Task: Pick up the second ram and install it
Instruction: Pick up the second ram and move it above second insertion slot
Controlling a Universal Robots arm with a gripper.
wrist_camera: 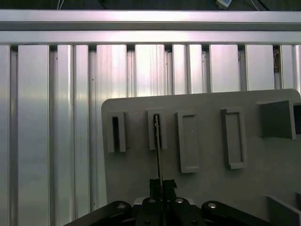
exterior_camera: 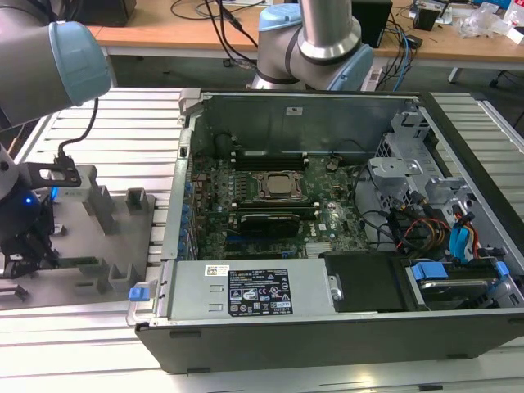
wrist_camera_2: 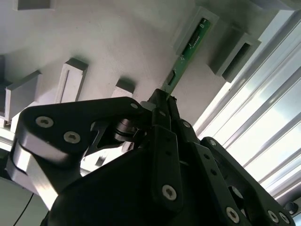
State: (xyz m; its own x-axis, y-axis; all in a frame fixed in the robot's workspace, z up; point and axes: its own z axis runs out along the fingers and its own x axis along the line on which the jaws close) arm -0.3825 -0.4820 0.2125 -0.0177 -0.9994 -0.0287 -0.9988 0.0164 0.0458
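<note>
The arm [exterior_camera: 33,65] reaches down low over the grey fixture [exterior_camera: 90,233] at the exterior view's left, beside the open case [exterior_camera: 327,327]. Its fingers [wrist_camera_2: 159,110] are pinched shut on one end of the ram [wrist_camera_2: 190,44]. The ram's far end sits edgewise in a slotted block [wrist_camera: 151,129].

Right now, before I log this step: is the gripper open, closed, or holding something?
Gripper: closed on one end of the second ram, which stands on edge with its other end in a grey fixture block.
</note>
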